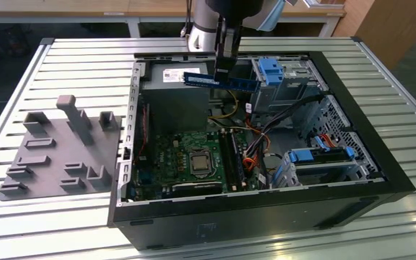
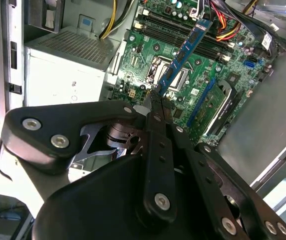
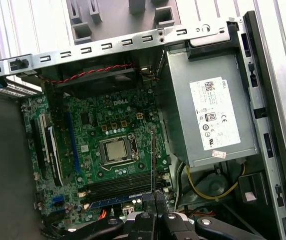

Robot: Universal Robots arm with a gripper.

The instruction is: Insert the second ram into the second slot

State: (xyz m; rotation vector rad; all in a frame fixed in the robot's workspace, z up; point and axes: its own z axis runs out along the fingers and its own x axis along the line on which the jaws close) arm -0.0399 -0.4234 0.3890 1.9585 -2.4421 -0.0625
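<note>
The second ram (image 1: pixel 219 81) is a thin blue stick with a white label near one end. My gripper (image 1: pixel 223 72) is shut on it and holds it level above the back part of the open computer case (image 1: pixel 381 162). In the second wrist view the ram (image 2: pixel 185 50) reaches out from the gripper (image 2: pixel 157 97) over the motherboard. In the first wrist view the ram (image 3: pixel 153 160) shows edge-on as a thin line above the gripper (image 3: pixel 154 196). The long black memory slots (image 1: pixel 233 157) lie well below it, beside the processor socket (image 1: pixel 199 162).
A grey power supply (image 3: pixel 207 110) fills one corner of the case. Blue drive cages (image 1: pixel 273 70) and loose cables (image 1: pixel 266 135) sit at the exterior view's right. A grey fixture plate (image 1: pixel 56 146) with upright holders lies on the slatted table (image 1: pixel 85 59) at the left.
</note>
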